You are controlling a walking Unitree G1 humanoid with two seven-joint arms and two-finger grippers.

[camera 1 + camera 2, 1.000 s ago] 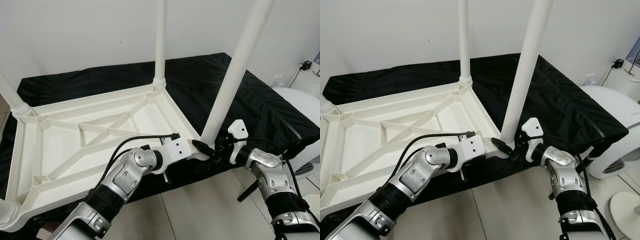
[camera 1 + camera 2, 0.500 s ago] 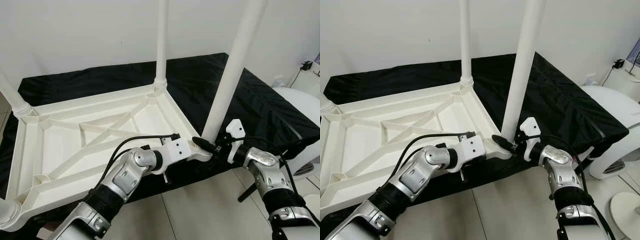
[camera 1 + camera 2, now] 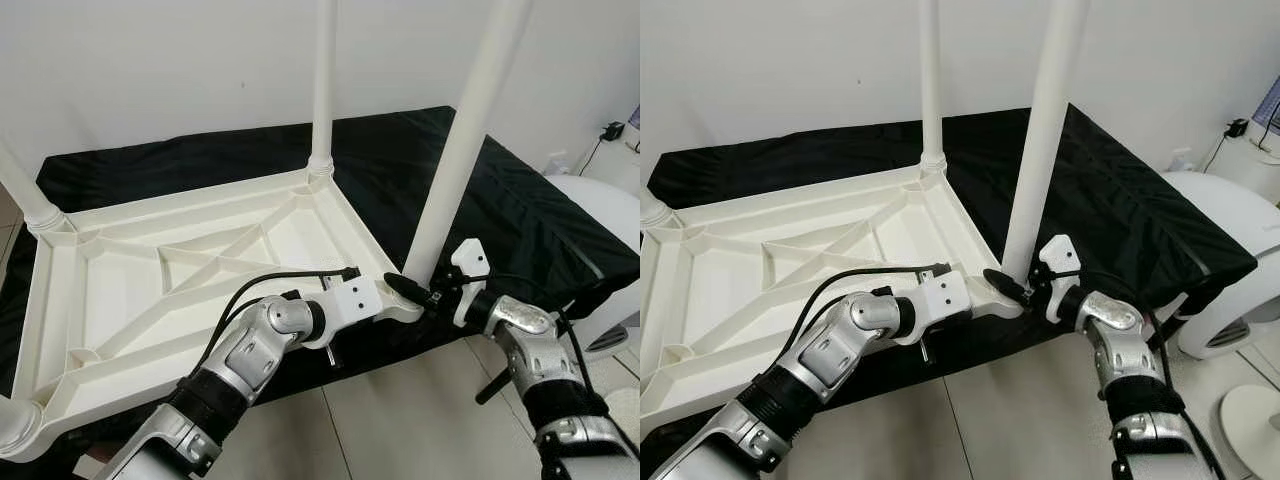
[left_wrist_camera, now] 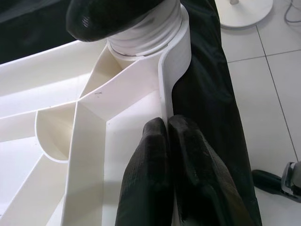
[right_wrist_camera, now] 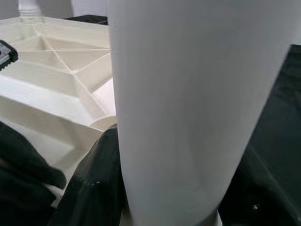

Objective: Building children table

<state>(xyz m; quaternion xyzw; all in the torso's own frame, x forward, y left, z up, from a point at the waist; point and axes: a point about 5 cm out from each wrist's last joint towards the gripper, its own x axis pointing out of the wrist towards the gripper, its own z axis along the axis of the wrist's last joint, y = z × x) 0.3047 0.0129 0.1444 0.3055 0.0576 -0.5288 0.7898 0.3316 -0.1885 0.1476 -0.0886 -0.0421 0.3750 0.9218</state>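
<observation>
The white plastic children table (image 3: 150, 290) lies upside down on a black-covered surface (image 3: 540, 220). Its legs stand up at the corners: a far leg (image 3: 322, 90), a left leg (image 3: 25, 200), and the near right leg (image 3: 460, 150). My left gripper (image 4: 165, 123) is shut on the table's rim just beside the near right corner socket. My right gripper (image 3: 420, 292) is shut on the base of the near right leg (image 5: 178, 94), one black finger (image 5: 96, 186) on each side of it, right above the socket.
The black cover ends just in front of the table's near edge, with tiled floor (image 3: 400, 410) below. A white rounded appliance (image 3: 610, 215) stands to the right. A round white base (image 4: 244, 9) rests on the floor beyond the corner. A white wall is behind.
The near right leg has swung from a rightward lean to slightly more upright, with my right gripper following at its base. The left gripper has stayed on the rim.
</observation>
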